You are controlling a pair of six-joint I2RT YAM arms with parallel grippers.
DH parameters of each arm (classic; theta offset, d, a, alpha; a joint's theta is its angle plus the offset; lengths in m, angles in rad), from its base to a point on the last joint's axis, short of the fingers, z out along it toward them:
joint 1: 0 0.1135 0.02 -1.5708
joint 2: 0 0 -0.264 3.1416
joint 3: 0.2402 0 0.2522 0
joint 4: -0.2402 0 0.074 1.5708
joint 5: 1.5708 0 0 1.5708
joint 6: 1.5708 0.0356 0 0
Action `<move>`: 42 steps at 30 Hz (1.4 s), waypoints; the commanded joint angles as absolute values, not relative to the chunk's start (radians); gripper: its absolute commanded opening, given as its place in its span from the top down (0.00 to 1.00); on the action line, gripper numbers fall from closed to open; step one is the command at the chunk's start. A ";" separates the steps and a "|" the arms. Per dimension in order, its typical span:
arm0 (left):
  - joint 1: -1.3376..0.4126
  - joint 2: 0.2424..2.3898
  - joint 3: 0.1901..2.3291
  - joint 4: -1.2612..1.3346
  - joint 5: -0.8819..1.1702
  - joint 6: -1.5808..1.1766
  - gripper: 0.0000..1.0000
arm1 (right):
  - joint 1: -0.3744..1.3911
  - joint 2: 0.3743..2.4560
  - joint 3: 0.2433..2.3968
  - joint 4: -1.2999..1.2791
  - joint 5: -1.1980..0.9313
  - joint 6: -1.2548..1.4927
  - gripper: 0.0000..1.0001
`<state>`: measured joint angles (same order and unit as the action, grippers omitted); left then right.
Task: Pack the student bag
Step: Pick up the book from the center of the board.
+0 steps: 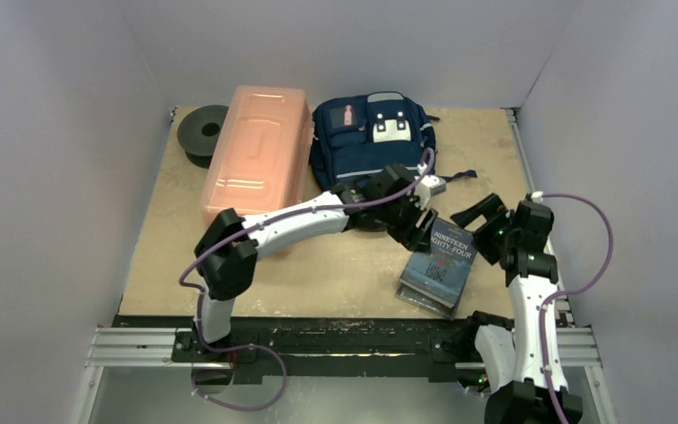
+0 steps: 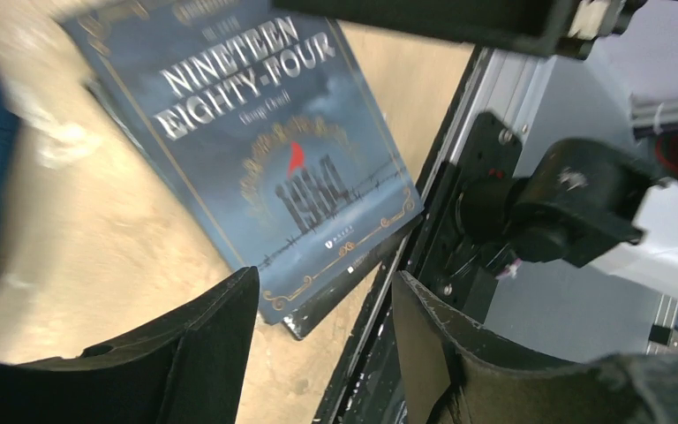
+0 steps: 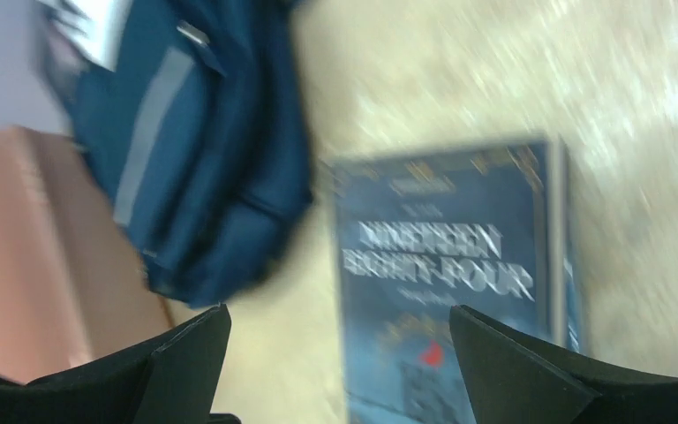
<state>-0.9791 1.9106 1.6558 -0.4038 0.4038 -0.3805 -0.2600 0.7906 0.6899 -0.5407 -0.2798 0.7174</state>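
Note:
The student bag [image 1: 371, 137] is navy with grey stripes and lies at the back of the table. A blue book titled Nineteen Eighty-Four [image 1: 441, 263] lies on top of another dark book near the front right. My left gripper [image 1: 417, 228] is open and empty, hovering between the bag's near edge and the book's far left corner. My right gripper [image 1: 475, 215] is open and empty, just past the book's far right corner. The left wrist view shows the book [image 2: 265, 150] beyond the open gripper [image 2: 322, 296]. The blurred right wrist view shows the bag [image 3: 203, 150], the book [image 3: 450, 265] and the open gripper [image 3: 340, 322].
A long pink translucent box [image 1: 256, 155] lies left of the bag, and it also shows in the right wrist view [image 3: 18, 256]. A black round object [image 1: 203, 132] sits at the back left. White walls enclose the table. The right arm's base [image 2: 574, 203] and the metal rail are close to the book.

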 commanded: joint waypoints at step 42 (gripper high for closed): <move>-1.011 1.987 1.621 -0.208 0.594 -0.825 0.61 | -0.251 0.789 0.412 -0.589 -0.268 0.704 0.49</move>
